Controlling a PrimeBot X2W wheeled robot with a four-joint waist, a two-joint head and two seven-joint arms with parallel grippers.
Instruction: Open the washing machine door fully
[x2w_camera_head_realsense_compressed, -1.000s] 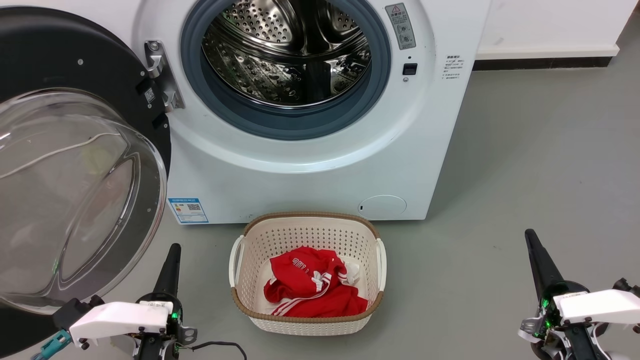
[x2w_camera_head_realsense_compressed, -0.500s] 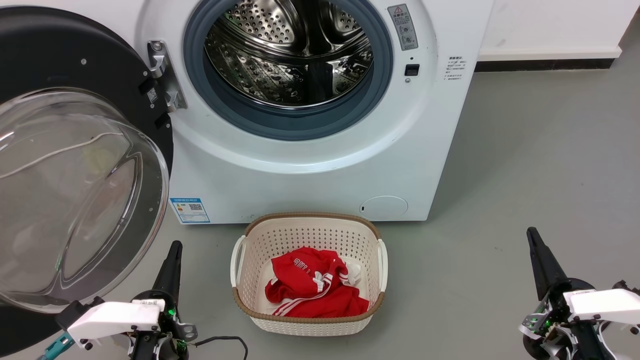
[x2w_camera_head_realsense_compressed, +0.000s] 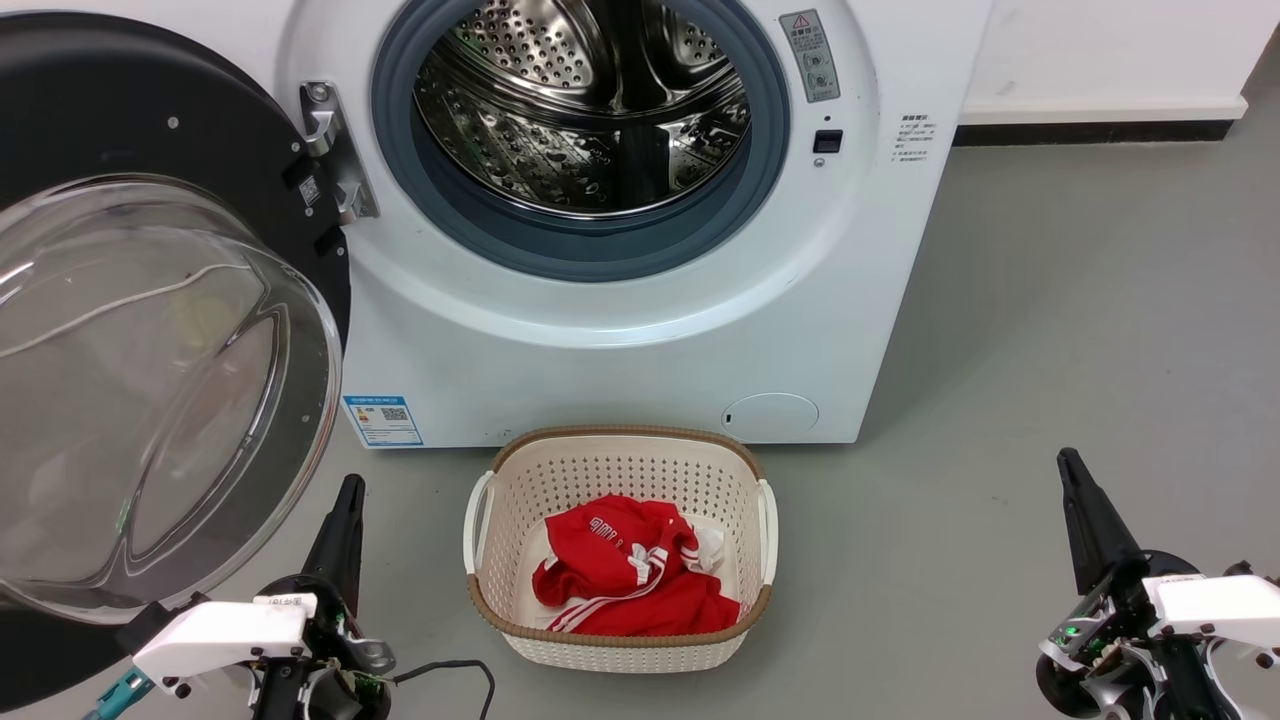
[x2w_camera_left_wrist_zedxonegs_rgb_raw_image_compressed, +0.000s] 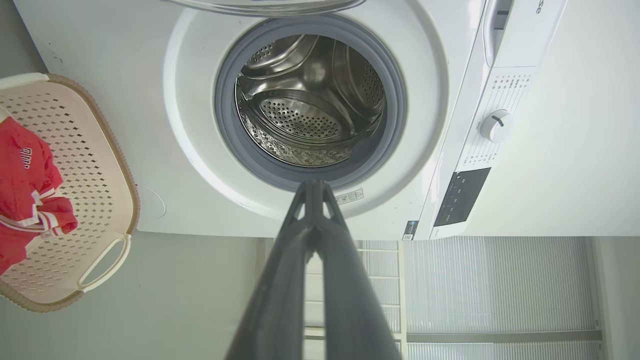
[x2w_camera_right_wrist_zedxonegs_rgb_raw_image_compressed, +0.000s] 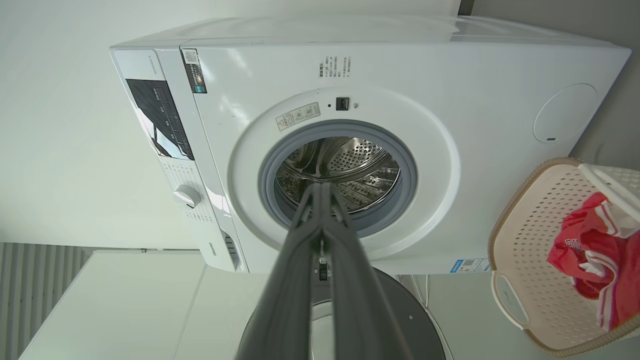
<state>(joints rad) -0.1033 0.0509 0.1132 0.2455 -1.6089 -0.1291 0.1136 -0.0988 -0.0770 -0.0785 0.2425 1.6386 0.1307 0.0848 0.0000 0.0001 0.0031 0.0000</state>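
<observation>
The washing machine door (x2w_camera_head_realsense_compressed: 120, 110) was glossy black around a clear glass bowl (x2w_camera_head_realsense_compressed: 150, 400). The washing machine (x2w_camera_head_realsense_compressed: 620, 370) looked smooth glossy white, its perforated drum (x2w_camera_head_realsense_compressed: 580, 110) shiny steel, its seal (x2w_camera_head_realsense_compressed: 590, 250) matt grey rubber.

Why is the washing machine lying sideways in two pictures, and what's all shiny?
Left and right wrist views: the cameras are turned, so the washing machine looks tipped, and the wide lens bows its edges. Head view: the steel drum glints, and the washing machine door shows pale reflections on its glass.
</observation>
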